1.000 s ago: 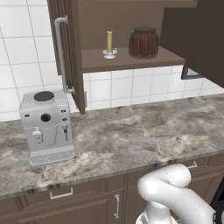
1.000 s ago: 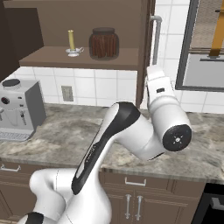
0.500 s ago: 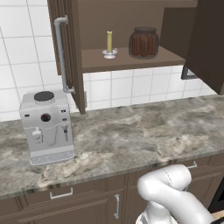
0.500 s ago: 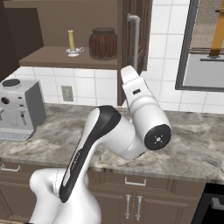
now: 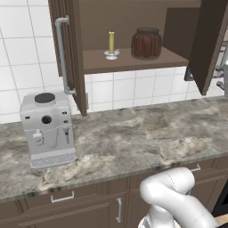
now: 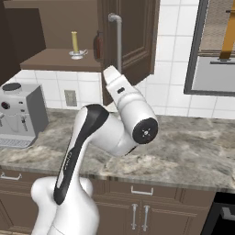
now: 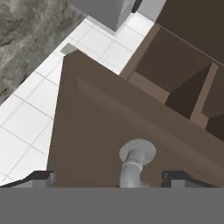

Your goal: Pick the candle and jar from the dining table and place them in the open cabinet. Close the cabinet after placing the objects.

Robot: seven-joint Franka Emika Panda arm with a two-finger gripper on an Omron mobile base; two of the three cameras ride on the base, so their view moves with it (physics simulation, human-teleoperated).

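I see the candle [image 5: 111, 43] and jar [image 5: 146, 43] on the cabinet [image 5: 133, 62] shelf, jar at the candle's 3 o'clock. My gripper [image 7: 111, 179] jaws stand apart, straddling the right door's bar handle [image 7: 133, 166].

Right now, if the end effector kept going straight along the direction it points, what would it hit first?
Most likely the right cabinet door: its silver bar handle stands between the open fingertips of the end effector, with the door panel right behind. Exact depth is hard to judge.
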